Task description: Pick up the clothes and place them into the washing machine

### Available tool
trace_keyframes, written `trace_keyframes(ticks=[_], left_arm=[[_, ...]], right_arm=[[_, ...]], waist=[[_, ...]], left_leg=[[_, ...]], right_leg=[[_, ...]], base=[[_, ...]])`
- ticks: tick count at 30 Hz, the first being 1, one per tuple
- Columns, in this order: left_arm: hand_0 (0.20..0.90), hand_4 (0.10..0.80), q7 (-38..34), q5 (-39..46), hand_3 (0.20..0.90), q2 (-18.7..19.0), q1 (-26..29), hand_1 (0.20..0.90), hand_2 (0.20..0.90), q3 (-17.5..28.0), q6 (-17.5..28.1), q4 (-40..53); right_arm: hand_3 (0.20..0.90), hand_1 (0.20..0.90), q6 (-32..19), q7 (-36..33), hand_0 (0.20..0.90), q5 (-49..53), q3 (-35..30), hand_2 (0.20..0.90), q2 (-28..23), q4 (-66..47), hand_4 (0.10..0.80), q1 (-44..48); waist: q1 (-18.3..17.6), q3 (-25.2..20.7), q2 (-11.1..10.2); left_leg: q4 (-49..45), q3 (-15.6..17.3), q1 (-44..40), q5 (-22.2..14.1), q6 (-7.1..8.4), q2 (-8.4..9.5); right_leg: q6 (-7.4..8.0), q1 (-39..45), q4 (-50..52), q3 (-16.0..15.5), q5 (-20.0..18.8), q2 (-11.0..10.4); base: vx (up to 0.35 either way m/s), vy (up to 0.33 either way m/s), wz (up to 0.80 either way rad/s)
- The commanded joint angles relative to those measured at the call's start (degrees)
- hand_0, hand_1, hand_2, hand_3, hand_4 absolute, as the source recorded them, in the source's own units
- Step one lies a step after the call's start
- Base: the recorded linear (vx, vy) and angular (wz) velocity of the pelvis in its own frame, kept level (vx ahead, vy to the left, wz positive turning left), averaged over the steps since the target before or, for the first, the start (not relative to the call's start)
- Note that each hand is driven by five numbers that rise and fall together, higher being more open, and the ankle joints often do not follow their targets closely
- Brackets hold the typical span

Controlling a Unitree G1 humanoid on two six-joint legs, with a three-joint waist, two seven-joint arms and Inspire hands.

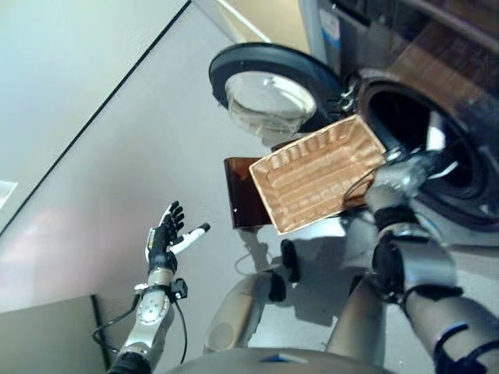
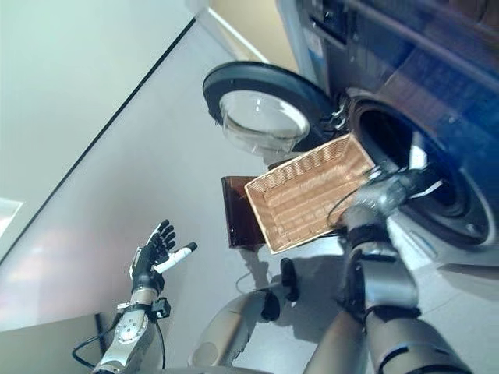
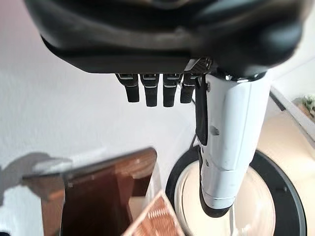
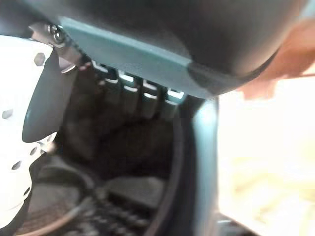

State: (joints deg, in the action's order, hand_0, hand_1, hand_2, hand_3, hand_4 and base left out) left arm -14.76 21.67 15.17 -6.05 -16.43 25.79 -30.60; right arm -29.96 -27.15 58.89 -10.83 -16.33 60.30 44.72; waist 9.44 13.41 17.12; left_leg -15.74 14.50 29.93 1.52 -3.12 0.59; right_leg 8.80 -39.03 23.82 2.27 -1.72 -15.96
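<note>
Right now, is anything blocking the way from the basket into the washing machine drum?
Nothing visible does. The washer door is swung open to the robot's left, and the right hand is open at the drum opening, with the wicker basket resting on the stool beside it. The basket looks empty.

One of each thing on the floor by the machine

One washing machine (image 1: 437,101) with one round door (image 1: 269,89) swung open; one wicker basket (image 1: 320,175), resting flat by the drum opening; one brown wooden stool (image 1: 242,195) under the basket; two robot hands, left hand (image 1: 164,238) and right hand (image 1: 398,183)
</note>
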Motion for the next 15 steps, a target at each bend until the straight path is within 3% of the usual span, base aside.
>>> trace_keyframes(ticks=[1,5,7,8,9,10,12,14,15], left_arm=[[0.900,0.800,-1.5,-1.5,0.900,0.6,1.0,0.900,0.900,2.5,1.5,-2.4],[0.900,0.800,-0.4,-1.4,0.900,-1.0,1.5,0.900,0.900,1.6,-0.4,-9.2],[0.900,0.800,-0.2,-1.7,0.900,-1.1,1.4,0.900,0.900,1.4,-0.6,-10.6],[0.900,0.800,-0.3,-1.9,0.900,-1.9,1.5,0.900,0.900,1.8,-1.3,-14.4],[0.900,0.800,-0.3,-1.9,0.900,-1.9,1.4,0.900,0.900,1.7,-1.3,-14.5],[0.900,0.800,-0.3,-1.3,0.900,-2.9,2.0,0.900,0.900,2.7,-1.7,-18.4],[0.900,0.800,0.3,-0.3,0.900,-3.2,2.2,0.900,0.900,3.2,-2.0,-20.0],[0.900,0.800,2.8,0.6,0.900,-3.2,2.4,0.900,0.900,4.5,-3.1,-24.7],[0.900,0.800,2.8,0.6,0.900,-3.2,2.4,0.900,0.900,4.5,-3.1,-24.7]], right_arm=[[0.900,0.900,-2.0,4.7,0.900,-3.5,6.2,0.900,-0.7,-9.5,0.800,-3.4],[0.900,0.900,-1.6,7.1,0.900,-3.1,8.1,0.900,5.2,-16.3,0.800,-13.3],[0.900,0.900,-1.4,7.6,0.900,-3.0,8.3,0.900,6.0,-17.2,0.800,-15.2],[0.900,0.900,-0.3,8.8,0.900,-3.3,8.9,0.900,7.3,-18.9,0.800,-19.8],[0.900,0.900,-0.3,8.7,0.900,-3.4,8.9,0.900,7.3,-19.0,0.800,-19.9],[0.900,0.900,1.7,9.9,0.900,-4.8,9.4,0.900,6.9,-18.9,0.800,-23.4],[0.900,0.900,2.6,10.3,0.900,-5.8,10.1,0.900,6.8,-19.5,0.800,-25.4],[0.900,0.900,7.1,12.2,0.900,-12.4,11.5,0.900,3.8,-20.0,0.800,-31.8],[0.900,0.900,7.1,12.2,0.900,-12.4,11.5,0.900,3.8,-20.0,0.800,-31.8]], waist=[[0.4,-3.0,0.2],[-1.7,-3.5,-3.8],[-2.3,-3.7,-4.6],[-3.2,-4.7,-6.3],[-3.3,-4.6,-6.3],[-4.0,-5.7,-8.2],[-4.2,-6.4,-9.1],[-5.8,-8.2,-11.6],[-5.8,-8.2,-11.6]], left_leg=[[1.5,-1.8,3.8,-1.0,4.22,-0.13],[2.3,-2.0,-0.6,-1.1,4.60,-1.26],[2.8,-2.2,-1.9,-0.9,4.78,-1.38],[3.9,-2.2,-4.2,-0.8,5.14,-1.68],[4.0,-2.2,-4.4,-0.7,5.14,-1.66],[5.1,-2.1,-6.9,-0.6,5.52,-2.28],[6.0,-1.9,-8.3,-0.1,5.66,-2.52],[8.1,-1.7,-12.6,0.1,6.04,-3.14],[8.1,-1.7,-12.5,0.2,6.05,-3.14]], right_leg=[[-4.37,2.4,-1.1,-2.1,4.1,2.6],[-3.98,7.8,-4.2,-2.9,3.5,3.3],[-3.82,9.6,-5.5,-3.3,3.3,3.4],[-3.47,12.1,-7.7,-3.6,2.8,3.7],[-3.46,12.4,-7.9,-3.6,2.8,3.7],[-3.15,15.1,-9.9,-3.9,2.3,4.0],[-3.15,16.4,-11.2,-4.1,1.6,4.2],[-2.91,20.3,-13.8,-4.6,1.1,4.7],[-2.91,20.3,-13.8,-4.6,1.1,4.7]], base=[[0.031,-0.034,-0.10],[0.065,-0.070,-0.10],[0.082,-0.068,-0.04],[0.056,-0.049,-0.11],[0.099,-0.129,-0.12],[0.079,-0.114,-0.12],[0.064,-0.097,-0.12],[0.095,-0.120,-0.09],[0.106,-0.113,-0.15]])
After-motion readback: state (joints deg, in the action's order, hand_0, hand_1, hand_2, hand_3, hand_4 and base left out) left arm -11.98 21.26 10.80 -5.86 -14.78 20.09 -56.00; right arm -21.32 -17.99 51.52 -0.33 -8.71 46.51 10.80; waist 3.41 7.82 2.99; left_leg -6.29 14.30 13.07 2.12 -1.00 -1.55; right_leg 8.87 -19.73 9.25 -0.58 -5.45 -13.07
